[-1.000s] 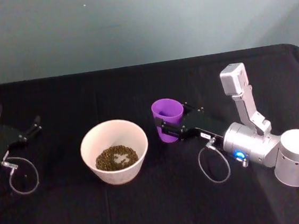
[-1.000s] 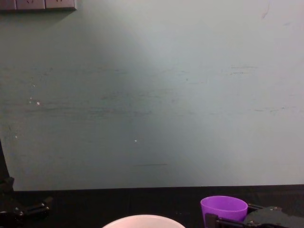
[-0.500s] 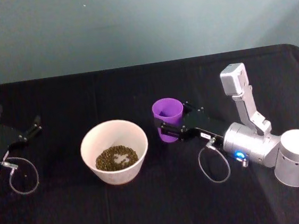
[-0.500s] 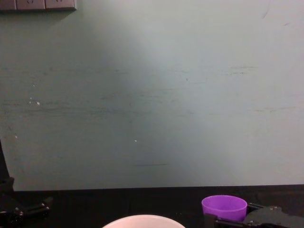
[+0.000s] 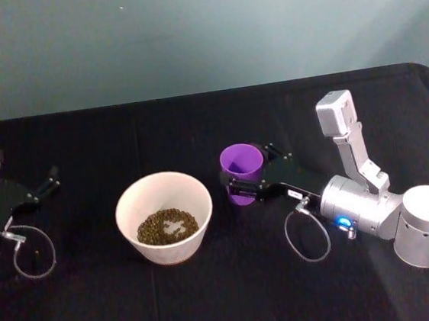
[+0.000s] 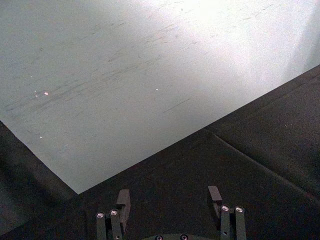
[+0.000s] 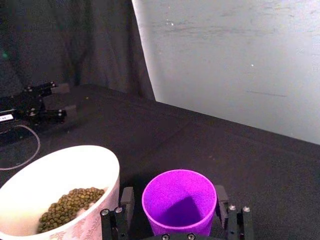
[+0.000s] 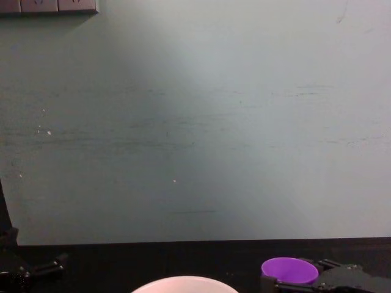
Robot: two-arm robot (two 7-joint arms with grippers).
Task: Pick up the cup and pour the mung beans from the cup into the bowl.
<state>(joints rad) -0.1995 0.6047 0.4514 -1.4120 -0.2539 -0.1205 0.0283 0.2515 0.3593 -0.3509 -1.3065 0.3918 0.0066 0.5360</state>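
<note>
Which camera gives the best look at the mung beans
The head view: it looks down into the bowl at the whole heap of mung beans. The right wrist view catches part of it; the chest view shows just the bowl's rim.

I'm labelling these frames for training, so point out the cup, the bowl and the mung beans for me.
cup (image 7: 179,200): right wrist view, on the inner wall below the rim.
bowl (image 5: 161,183): head view, on the bare inner wall by the far rim.
mung beans (image 5: 154,230): head view, on the pile in the bowl's bottom.

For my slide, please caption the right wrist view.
Right end effector holds empty purple cup beside bowl of mung beans.
</note>
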